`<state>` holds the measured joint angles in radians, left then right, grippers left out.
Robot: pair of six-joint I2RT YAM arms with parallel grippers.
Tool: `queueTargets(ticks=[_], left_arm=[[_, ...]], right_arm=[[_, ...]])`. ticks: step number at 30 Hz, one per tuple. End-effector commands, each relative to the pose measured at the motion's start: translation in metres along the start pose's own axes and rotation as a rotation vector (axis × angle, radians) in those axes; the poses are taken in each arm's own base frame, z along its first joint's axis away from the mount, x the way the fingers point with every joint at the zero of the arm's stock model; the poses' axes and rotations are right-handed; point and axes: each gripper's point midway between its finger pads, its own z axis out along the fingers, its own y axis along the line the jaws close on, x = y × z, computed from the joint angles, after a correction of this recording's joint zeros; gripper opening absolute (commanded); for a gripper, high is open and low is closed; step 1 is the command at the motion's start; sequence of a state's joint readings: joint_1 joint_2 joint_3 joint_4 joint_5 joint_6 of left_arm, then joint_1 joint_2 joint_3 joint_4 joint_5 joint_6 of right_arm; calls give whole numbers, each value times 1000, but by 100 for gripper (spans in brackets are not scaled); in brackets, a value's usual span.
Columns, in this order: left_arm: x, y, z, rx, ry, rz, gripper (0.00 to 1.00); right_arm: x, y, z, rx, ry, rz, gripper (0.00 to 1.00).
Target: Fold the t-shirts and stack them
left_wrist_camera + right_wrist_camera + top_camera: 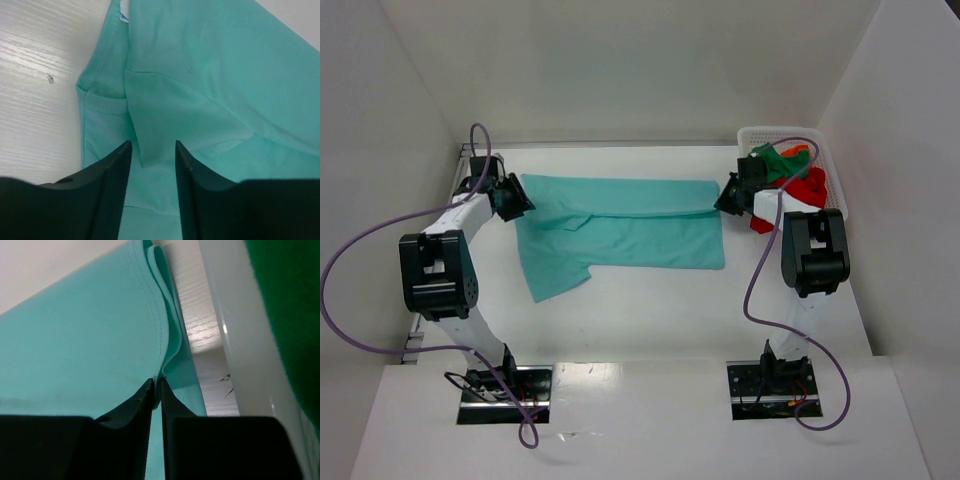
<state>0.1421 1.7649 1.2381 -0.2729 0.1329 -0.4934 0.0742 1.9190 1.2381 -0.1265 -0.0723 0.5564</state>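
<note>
The teal shirt (640,225) lies flat across the middle of the table (650,320), stretched sideways between the two arms. Its far long edge is doubled over toward the near side, and one sleeve sticks out at the near left. The right gripper (728,197) is at the shirt's right end, and its wrist view shows the jaws pressed together on the doubled hem (156,385). That grip looks meant to keep both layers together and the fold line taut. The left gripper (512,200) sits at the opposite end by the collar. Its jaws stand apart there, with a creased flap of cloth lying in the gap (152,150). From this angle I can't be sure whether the fingers (117,165) touch the fabric or only straddle it. I'd guess it is lined up to pinch that corner so both ends can be carried over together. The basket (760,133) stands just behind the right gripper, holding a green shirt (782,162) and a red shirt (810,185) in a heap, not yet folded.
</note>
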Motion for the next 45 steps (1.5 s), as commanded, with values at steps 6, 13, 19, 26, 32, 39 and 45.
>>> queueTargets(ticks=[6, 13, 19, 26, 32, 39, 45], left_arm=[[-58, -30, -30, 96, -151, 17, 60], [-86, -43, -15, 162, -198, -1, 69], [-86, -45, 15, 219, -218, -6, 69], [-82, -47, 53, 276, -199, -6, 17], [-82, -42, 75, 259, -169, 5, 0], [-78, -18, 96, 129, -132, -37, 0], [-74, -1, 103, 38, -108, -45, 0]], right_arm=[[-60, 54, -31, -134, -137, -33, 42], [-86, 82, -40, -176, -182, -80, 66], [-91, 90, -26, -177, -174, -104, 51], [-80, 85, 10, -132, -109, -113, 0], [-59, 81, 32, -78, -59, -149, 0], [-27, 68, 49, 35, -14, -169, 0], [-16, 51, 62, 113, 28, -162, 0]])
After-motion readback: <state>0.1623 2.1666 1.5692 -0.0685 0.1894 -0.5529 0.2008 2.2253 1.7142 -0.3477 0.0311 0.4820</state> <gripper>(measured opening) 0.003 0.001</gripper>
